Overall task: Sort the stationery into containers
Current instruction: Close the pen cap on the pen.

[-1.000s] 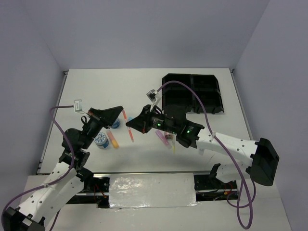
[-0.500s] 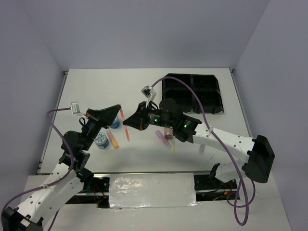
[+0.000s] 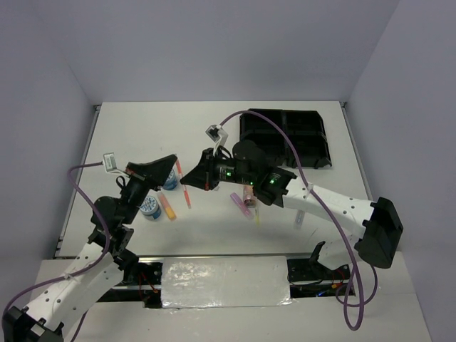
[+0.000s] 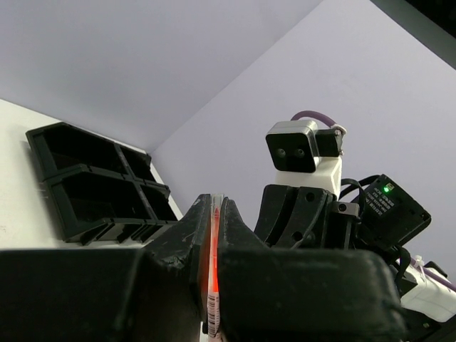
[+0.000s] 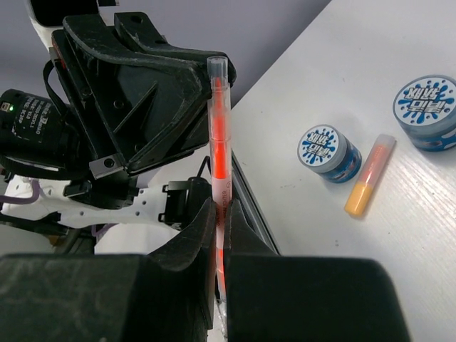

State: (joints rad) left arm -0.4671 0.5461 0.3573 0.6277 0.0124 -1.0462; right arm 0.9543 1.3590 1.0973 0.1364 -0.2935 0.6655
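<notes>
Handover in mid-air: nearest the arm bases, a blue-white lidded tub (image 3: 149, 207) and a short orange marker (image 3: 166, 206) lie side by side on the white table (image 3: 142, 128). A second lidded tub (image 3: 169, 182) sits just beyond them. To the right lie a purple marker (image 3: 241, 204) and a thin yellow pen (image 3: 256, 214).

Above these, a thin orange pen (image 3: 187, 197) hangs clear of the table between the two arms. The right claw (image 3: 187, 182) is pinched down to the pen's width around the middle of the barrel. The left claw (image 3: 173, 159) is narrowed the same way on the end nearer the far wall. Each wrist view shows its own fingers pressed against either side of the shaft.

The pen looks light and stiff, with a smooth, slim barrel likely to swivel or slide in a two-finger pinch. A hold near mid-barrel, across its width, seems the safest. With both claws on it, a badly timed release could drop it.

Farthest back on the right stands the black four-compartment tray (image 3: 285, 139), well apart from the pen. No stationery can be seen in it from above.
</notes>
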